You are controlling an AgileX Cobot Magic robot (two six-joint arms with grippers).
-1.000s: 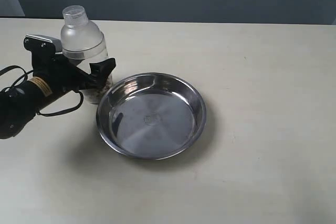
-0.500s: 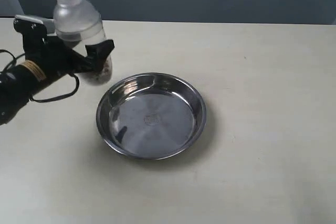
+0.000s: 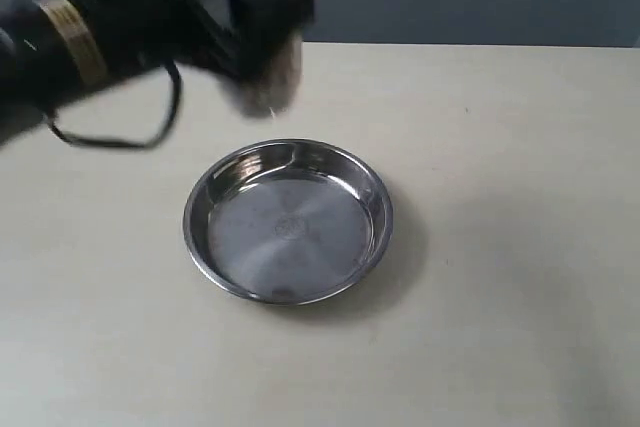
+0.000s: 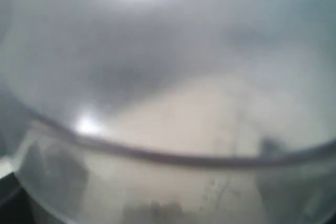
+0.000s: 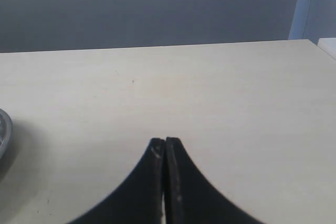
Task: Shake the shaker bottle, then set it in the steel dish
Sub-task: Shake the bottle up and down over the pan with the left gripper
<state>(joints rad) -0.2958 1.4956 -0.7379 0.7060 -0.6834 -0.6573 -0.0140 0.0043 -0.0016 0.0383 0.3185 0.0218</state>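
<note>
The shaker bottle is a motion-blurred shape high in the air at the upper left of the exterior view, its brown pellets smeared at its lower end. My left gripper is shut on it, and its top runs out of frame. The bottle's clear wall fills the blurred left wrist view, hiding the fingers. The steel dish lies empty on the table below and to the right of the bottle; its rim just shows in the right wrist view. My right gripper is shut on nothing above bare table.
A black cable hangs from the left arm over the table. A white object sits at the table's far corner in the right wrist view. The light tabletop stretches right of the dish.
The left arm has swung the bottle up off the table and to the right, now heavily blurred. The dish and the right gripper have not moved.
</note>
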